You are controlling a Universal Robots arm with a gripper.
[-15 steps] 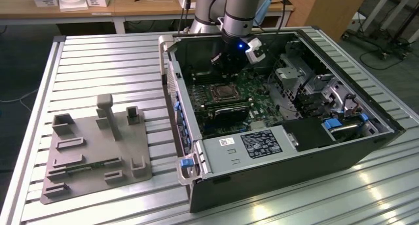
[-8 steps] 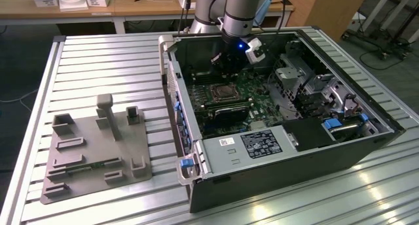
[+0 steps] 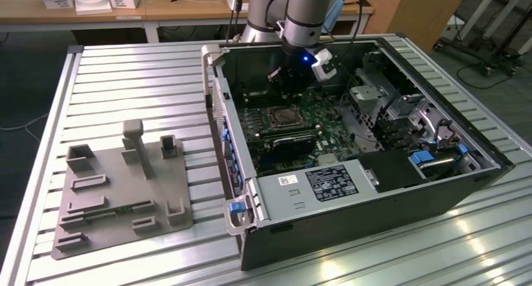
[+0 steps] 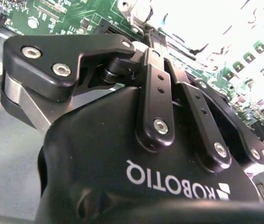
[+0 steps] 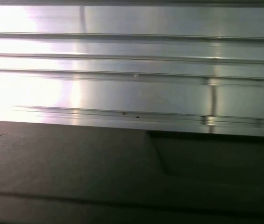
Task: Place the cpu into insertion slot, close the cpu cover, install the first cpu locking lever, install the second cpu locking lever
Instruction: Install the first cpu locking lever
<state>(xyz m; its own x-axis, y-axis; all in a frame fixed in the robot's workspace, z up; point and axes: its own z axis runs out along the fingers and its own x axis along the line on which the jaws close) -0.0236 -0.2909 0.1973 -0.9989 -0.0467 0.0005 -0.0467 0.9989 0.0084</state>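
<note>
Grey fixture: a grey moulded plastic block with slots and upright posts (image 3: 124,186) lies on the ribbed aluminium desk (image 3: 124,80), at the exterior view's left, well apart from the work.

Case: the open black computer tower (image 3: 357,199) lies on its side right of the fixture, with its green motherboard (image 3: 320,121) facing up.

Socket: the square silvery-grey metal cpu cover (image 3: 286,117) sits on the motherboard in the left-centre of the case, framing a darker square. Whether the small flat cpu already rests under it, I cannot tell.

Levers: too fine to make out around the socket.

Claw: the black two-fingered claw (image 3: 289,80) hangs from the grey robot arm (image 3: 308,12) inside the far part of the case, above the board. In the second wrist view its black body and linkage bars (image 4: 160,107) are seen from behind, with the green board beyond.

Claw state: fully shut; whether on anything, I cannot tell; the fingertips are partly hidden behind the linkage, and nothing shows between them.

Key relation: the cpu cover lies nearer the viewer than the claw and slightly to the exterior view's left, below it on the board. The two are near but apart, not touching.

Socket axis: its edges run in line with the case walls, skewed in the exterior view.

Far bench: a wooden bench with small white boxes (image 3: 91,0) stands beyond the desk.
</note>
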